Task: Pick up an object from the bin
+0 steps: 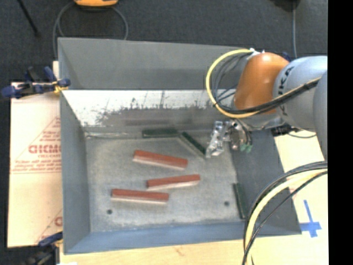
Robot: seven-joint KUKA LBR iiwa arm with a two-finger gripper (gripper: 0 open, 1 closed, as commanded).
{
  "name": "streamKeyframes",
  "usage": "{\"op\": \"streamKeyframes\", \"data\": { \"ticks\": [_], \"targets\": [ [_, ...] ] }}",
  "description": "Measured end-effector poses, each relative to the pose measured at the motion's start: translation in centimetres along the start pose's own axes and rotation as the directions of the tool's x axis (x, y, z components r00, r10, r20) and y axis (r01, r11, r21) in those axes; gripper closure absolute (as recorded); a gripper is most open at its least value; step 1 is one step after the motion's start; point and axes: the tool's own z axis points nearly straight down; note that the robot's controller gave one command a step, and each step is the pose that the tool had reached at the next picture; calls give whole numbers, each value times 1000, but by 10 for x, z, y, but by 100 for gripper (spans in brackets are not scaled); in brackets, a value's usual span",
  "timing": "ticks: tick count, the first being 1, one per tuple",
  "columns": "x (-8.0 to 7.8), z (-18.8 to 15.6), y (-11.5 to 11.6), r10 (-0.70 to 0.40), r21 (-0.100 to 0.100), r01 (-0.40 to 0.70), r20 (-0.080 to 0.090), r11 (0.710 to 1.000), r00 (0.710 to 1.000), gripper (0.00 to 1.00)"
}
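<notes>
The grey metal bin (74,164) has a speckled floor that carries six loose bars. The arm (309,87), with its orange cover (259,81) and looped cables, enters from the view's right and ends at the hand (213,149), low over the floor near the back wall.

Three red-brown bars lie on the side of the hand away from the arm and nearer the front wall, well apart from it:
- the upper red-brown bar (160,159), closest to the hand;
- the middle red-brown bar (172,181);
- the lower red-brown bar (139,195), farthest off.

Three dark green bars are thinner:
- the slanted dark green bar (192,142), its near end just beside the hand's tip;
- the level dark green bar (160,132), beyond it along the back wall;
- the side dark green bar (239,200), frontward of the hand, against the right wall.

Whether the hand is apart or together cannot be told.
</notes>
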Motion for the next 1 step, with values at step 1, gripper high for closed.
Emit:
{"op": "streamKeyframes", "data": {
  "ticks": [1],
  "targets": [
    [3,11,0,-1,2,1,8,1000,1000,0]
  ]
}}
